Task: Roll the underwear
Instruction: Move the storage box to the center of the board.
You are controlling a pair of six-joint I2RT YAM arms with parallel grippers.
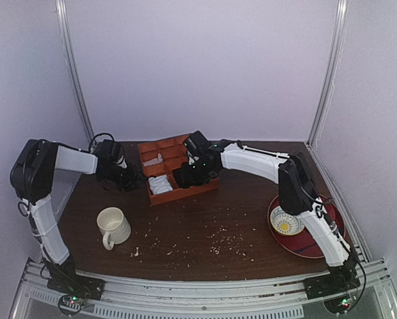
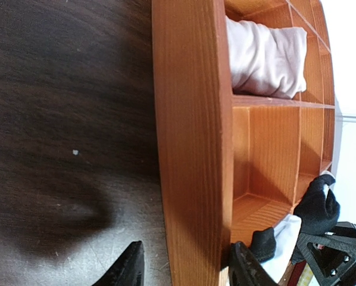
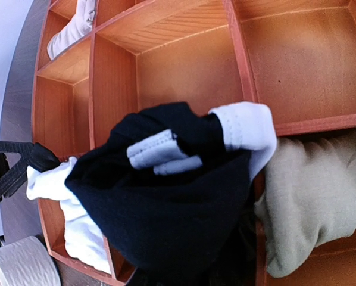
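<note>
**Ana:** Black soft fabric underwear with white edging [image 3: 166, 196] is filling the right wrist view, bunched over a dividing wall of the orange wooden compartment tray [image 3: 184, 65]. Is the right gripper [image 1: 192, 174] grasping it?

**Ben:** I cannot tell; the cloth is hiding its fingers. A beige-brown fabric lump [image 3: 312, 196] is lying just beside it, and a plain white cloth piece [image 3: 77, 232] is sitting on the other side.

**Ana:** And the left gripper [image 2: 187, 268]?

**Ben:** Its jaws are standing apart, straddling the tray's outer wall, holding nothing. A cream ceramic mug [image 1: 113, 226] is standing on the dark wooden table [image 1: 205, 219], well apart.
</note>
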